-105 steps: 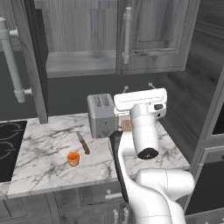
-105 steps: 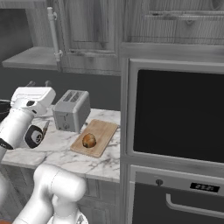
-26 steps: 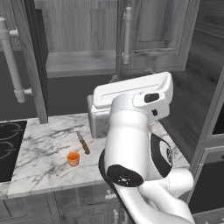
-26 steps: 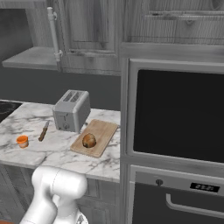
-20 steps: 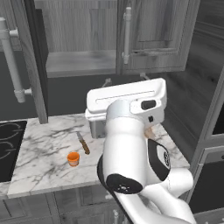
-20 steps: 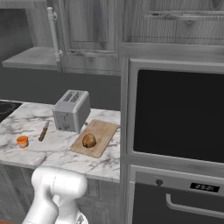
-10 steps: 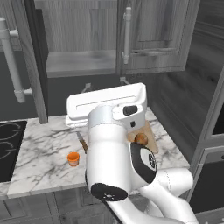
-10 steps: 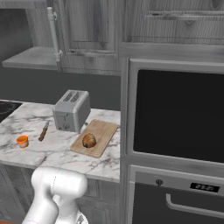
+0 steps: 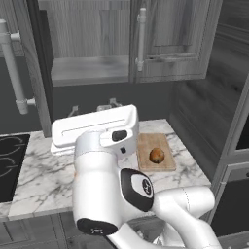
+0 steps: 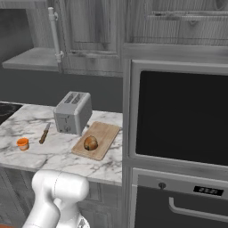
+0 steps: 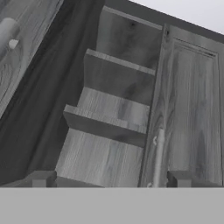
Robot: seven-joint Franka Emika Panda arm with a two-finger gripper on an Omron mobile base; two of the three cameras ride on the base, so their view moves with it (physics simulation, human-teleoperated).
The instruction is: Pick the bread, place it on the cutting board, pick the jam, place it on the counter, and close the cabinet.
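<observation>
The bread (image 10: 91, 142) sits on the cutting board (image 10: 107, 133), which lies flat on the counter (image 10: 53, 153) just beside the toaster (image 10: 72, 112). The little orange jam (image 10: 22, 143) stands on the counter too, well apart from the board, toward the stove side. A knife (image 10: 44, 133) lies between the jam and the toaster. In the left base view the big white arm (image 9: 102, 189) stands in front and hides the toaster and the jam, but the bread (image 9: 156, 155) peeks out to its right. Up above, the cabinet (image 9: 92, 44) has its left door (image 9: 33, 78) swung open, and the right door is shut. In the hand view the gripper (image 11: 110, 178) looks up at the bare grey shelves (image 11: 105, 127) inside the cabinet, with the shut door and its long handle (image 11: 157, 157) to the right. The two fingers (image 11: 179, 178) are spread wide apart with nothing between them. A big dark oven (image 10: 182, 116) fills the wall to the right of the counter.
</observation>
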